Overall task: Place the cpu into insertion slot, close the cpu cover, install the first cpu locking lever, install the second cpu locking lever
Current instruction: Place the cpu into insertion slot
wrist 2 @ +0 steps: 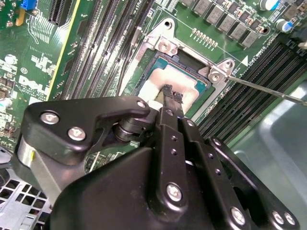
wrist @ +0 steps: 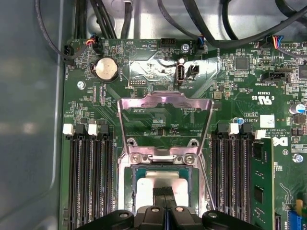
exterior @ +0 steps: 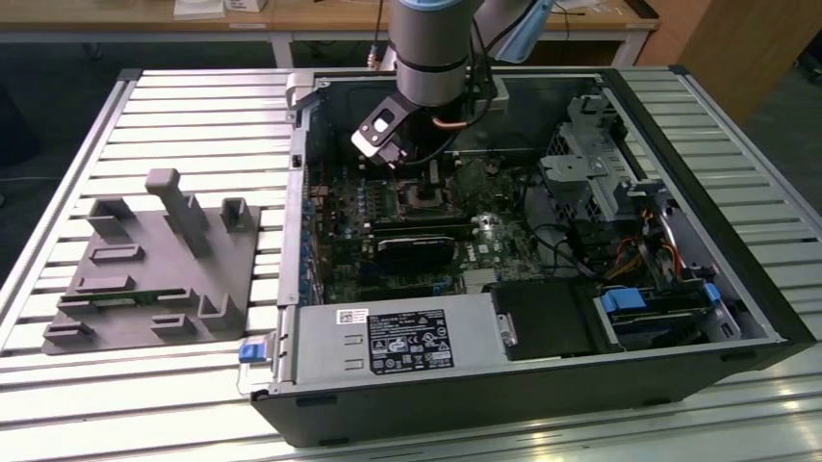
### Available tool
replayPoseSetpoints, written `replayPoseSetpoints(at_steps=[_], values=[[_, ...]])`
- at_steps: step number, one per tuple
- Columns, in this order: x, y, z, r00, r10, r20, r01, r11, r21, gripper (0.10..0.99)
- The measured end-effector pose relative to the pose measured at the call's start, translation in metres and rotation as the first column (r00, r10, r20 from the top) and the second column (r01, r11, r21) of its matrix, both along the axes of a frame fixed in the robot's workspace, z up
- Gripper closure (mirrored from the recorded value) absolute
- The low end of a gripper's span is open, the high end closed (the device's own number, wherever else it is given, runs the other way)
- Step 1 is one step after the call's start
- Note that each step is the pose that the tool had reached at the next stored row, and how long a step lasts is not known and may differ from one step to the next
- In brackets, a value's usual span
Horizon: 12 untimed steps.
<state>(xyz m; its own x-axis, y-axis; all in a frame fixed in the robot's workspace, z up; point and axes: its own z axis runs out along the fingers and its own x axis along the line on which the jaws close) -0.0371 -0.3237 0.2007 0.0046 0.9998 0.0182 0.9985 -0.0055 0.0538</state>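
Arm: one arm point(exterior: 434, 48) comes down from above into the open case point(exterior: 719, 289), its wrist bent over the board.
Fingers: two fingers point(wrist 2: 167, 111), pressed together with no gap between them. They point straight down and the tips rest on the top of the cpu. They pinch nothing.
Cpu: one cpu point(wrist: 146, 184), lying flat inside the slot point(wrist 2: 187, 58), silver top upward, with its green edge showing along the rim.
Cover: one cover point(wrist: 165, 101), standing open. It is hinged at the slot edge, and the board shows through its window.
Lever: one thin metal lever point(wrist 2: 268, 89) shows in the second wrist view. It runs away from a corner screw of the slot, above the memory slots.
Memory slots: two groups of long black slots point(wrist: 80, 182), one on each side of the slot.
Battery: one round coin cell point(wrist: 106, 69), beyond the cover.
Worktop: one slatted metal worktop point(exterior: 192, 106) carries the case and one grey fixture point(exterior: 154, 260), which is on the exterior view's left.
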Motion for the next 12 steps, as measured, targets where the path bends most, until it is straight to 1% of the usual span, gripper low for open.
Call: replayPoseSetpoints(at_steps=[12], values=[[0.0,0.0,-0.0003,1.0,0.0,0.0001,0.0,1.0,0.0,0.98]])
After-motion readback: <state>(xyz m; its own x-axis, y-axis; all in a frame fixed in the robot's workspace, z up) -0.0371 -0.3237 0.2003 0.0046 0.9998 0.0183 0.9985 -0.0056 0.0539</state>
